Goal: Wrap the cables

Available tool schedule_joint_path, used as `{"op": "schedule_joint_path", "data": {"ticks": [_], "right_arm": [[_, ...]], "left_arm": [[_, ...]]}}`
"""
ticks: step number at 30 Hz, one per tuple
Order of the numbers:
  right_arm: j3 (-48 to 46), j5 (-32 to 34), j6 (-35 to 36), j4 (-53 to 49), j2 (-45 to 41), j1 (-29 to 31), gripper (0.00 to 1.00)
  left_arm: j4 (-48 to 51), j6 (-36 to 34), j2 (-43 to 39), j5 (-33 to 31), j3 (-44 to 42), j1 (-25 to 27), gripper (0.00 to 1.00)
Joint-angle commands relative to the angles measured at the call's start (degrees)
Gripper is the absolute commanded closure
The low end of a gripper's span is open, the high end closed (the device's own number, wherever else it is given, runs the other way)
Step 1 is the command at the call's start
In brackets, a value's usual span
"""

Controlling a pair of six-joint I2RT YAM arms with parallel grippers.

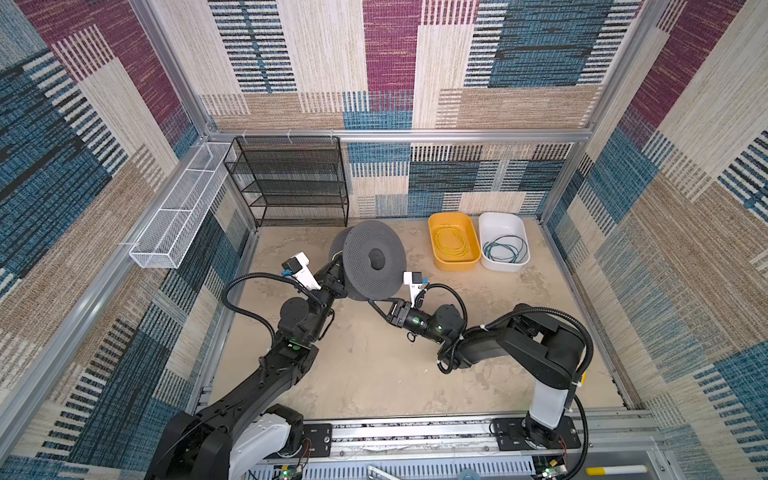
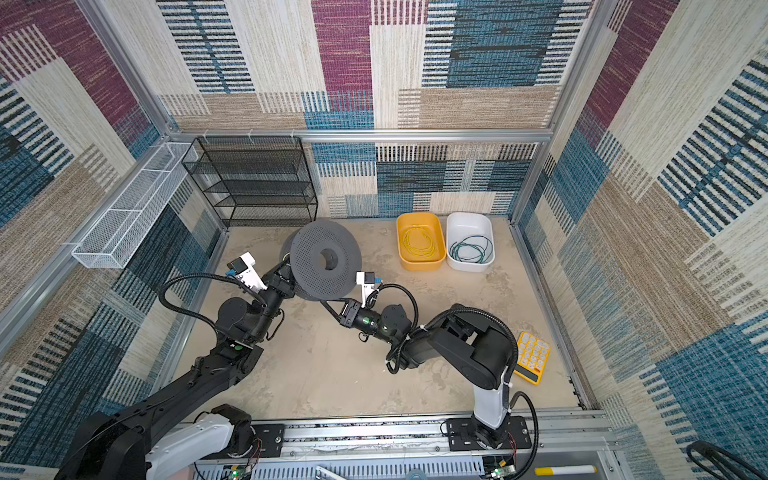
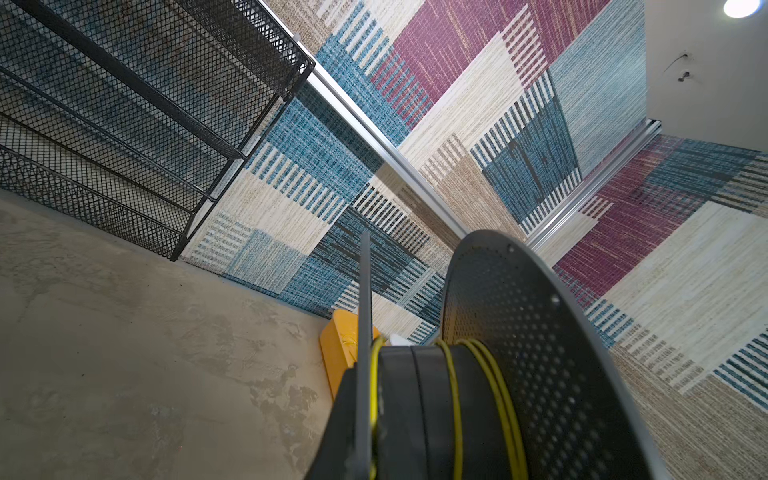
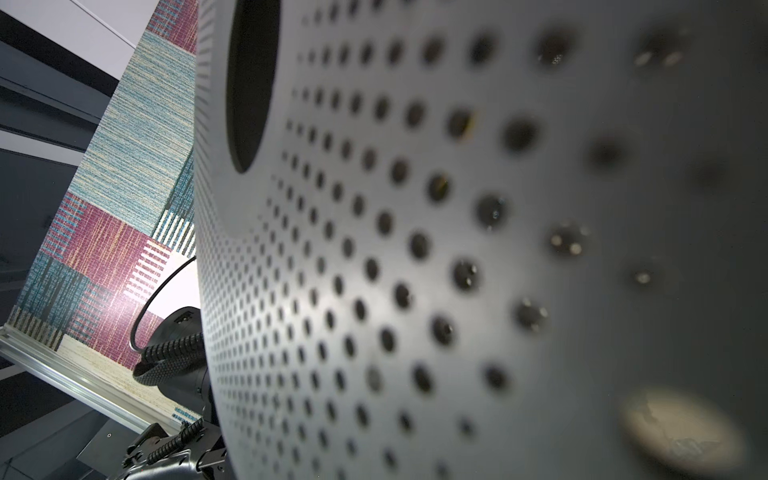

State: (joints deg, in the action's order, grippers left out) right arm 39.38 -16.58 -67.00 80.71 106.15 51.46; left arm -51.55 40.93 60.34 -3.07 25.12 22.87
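Two tools meet the dark grey perforated spool (image 1: 374, 257) in the table's (image 1: 374, 374) far half. The left tool (image 1: 337, 277) clamps one flange's edge. The right tool (image 1: 372, 302), pinched closed, points under the near rim, its hold unclear. Thin yellow cable (image 3: 456, 399) circles the hub, with more loops lying in the yellow plastic tub (image 1: 434, 224) at the far edge. Thin teal-green cable (image 1: 505, 249) coils in the adjoining white plastic tub (image 1: 484, 224).

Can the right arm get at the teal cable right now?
Probably not yet: the right claw is shut on the grey spool. Otherwise the way to the teal cable in the white bin looks free.
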Motion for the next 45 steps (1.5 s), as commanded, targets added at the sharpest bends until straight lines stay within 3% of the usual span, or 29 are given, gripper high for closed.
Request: {"op": "schedule_joint_path", "data": {"ticks": [1,7,10,13,18,23,29,32,35,38,41,45], "right_arm": [[1.30,-15.66,-0.50,12.21,-0.16,1.88,1.00],[-0.66,-13.78,1.24,8.44,-1.44,1.79,0.86],[-2.47,-12.16,3.16,3.78,-3.82,1.62,0.84],[-4.03,-10.47,4.63,-0.87,-6.22,1.41,0.71],[-7.82,-8.79,7.16,-7.41,-10.40,1.32,0.66],[-13.83,-6.85,12.57,-17.95,-18.47,1.19,0.55],[-18.72,-3.83,20.64,-38.10,-35.09,1.33,0.47],[-19.99,0.84,24.81,-54.03,-46.25,1.27,0.42],[-19.42,10.15,27.44,-69.84,-58.20,0.68,0.40],[-17.74,15.91,28.87,-80.69,-67.26,-3.29,0.40],[-17.35,16.35,29.85,-82.56,-70.37,-10.65,0.40],[-18.75,18.24,28.96,-74.81,-67.18,-16.11,0.39]], "left_arm": [[-5.49,0.42,1.13,5.52,0.06,0.87,1.00],[-4.89,1.60,2.48,5.70,0.47,0.86,1.00],[-4.95,2.08,2.84,5.61,0.06,0.90,1.00],[-6.56,2.30,3.29,5.30,-0.93,0.88,1.00],[-7.66,2.12,3.56,4.40,-1.02,0.77,1.00],[-8.71,2.76,5.89,5.52,-0.40,0.60,1.00],[-4.10,3.28,8.48,7.82,1.81,-0.19,1.00],[-2.55,4.28,10.05,11.52,3.03,-1.02,1.00],[-0.43,4.82,12.13,16.75,4.35,-1.43,1.00],[1.26,5.33,15.01,23.74,6.08,-1.54,1.00],[3.52,5.22,17.15,27.33,6.70,-1.58,1.00],[0.02,7.85,21.86,32.36,6.53,-1.67,1.00]]}}
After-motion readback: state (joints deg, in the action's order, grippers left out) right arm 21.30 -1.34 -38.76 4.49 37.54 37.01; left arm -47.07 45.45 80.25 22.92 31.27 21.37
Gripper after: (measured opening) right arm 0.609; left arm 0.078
